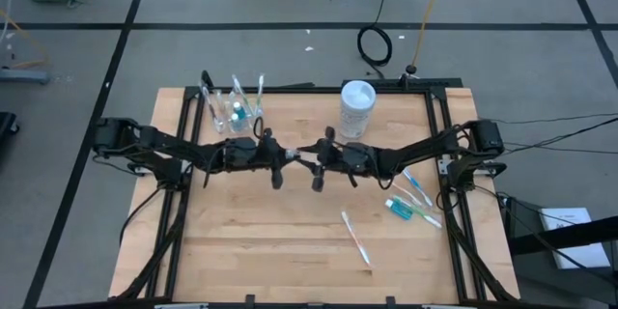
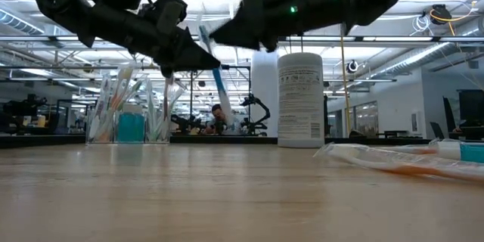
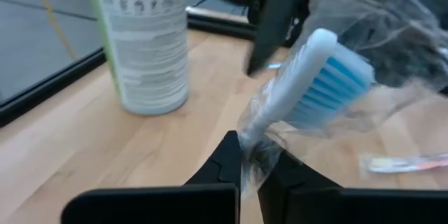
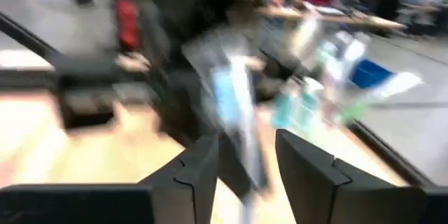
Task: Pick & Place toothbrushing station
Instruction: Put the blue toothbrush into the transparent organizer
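Two claws [image 1: 297,159] near table centre

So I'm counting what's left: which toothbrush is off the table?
The blue-bristled wrapped toothbrush, pinched in the left gripper; others lie flat or stand in the cup.

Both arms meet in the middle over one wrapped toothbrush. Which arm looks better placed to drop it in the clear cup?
Probably the left. Its tool is shut on the wrapped toothbrush, and the clear cup stands on the left arm's side of the table, close behind it.

Robotics lab, probably.
Open hall with ceiling lights [image 2: 68,26], taped floor [image 1: 290,0], another robot arm [image 2: 261,110] behind.
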### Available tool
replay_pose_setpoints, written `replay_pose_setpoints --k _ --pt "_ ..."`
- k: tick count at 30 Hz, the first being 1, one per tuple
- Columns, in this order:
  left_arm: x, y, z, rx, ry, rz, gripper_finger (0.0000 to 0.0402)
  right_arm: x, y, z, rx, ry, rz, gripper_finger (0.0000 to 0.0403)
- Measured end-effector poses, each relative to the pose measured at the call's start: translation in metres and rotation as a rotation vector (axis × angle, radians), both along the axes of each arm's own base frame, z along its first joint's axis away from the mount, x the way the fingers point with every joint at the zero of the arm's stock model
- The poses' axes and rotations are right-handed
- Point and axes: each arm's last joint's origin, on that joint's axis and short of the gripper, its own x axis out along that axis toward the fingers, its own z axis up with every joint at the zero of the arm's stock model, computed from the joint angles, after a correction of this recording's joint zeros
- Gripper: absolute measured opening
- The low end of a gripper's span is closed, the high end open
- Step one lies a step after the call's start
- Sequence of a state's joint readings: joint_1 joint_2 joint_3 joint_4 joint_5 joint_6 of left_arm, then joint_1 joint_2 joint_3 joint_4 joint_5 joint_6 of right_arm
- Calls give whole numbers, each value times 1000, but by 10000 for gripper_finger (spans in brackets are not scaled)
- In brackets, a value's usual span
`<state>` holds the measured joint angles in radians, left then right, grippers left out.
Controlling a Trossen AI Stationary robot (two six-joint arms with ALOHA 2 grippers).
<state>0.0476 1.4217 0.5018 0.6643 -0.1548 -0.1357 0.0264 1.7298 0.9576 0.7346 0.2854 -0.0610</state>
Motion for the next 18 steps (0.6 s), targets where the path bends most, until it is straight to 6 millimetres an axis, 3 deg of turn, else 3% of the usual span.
replay_pose_setpoints --k 7,13,18 --pt "-16 9 13 45 61 176 35 -19 2 0 -46 182 -109 152" --pt "-48 20 45 67 13 426 15 -28 3 1 -66 226 -101 151" --pt "-76 18 60 -36 -18 479 18 -33 4 -12 -74 308 -93 149"
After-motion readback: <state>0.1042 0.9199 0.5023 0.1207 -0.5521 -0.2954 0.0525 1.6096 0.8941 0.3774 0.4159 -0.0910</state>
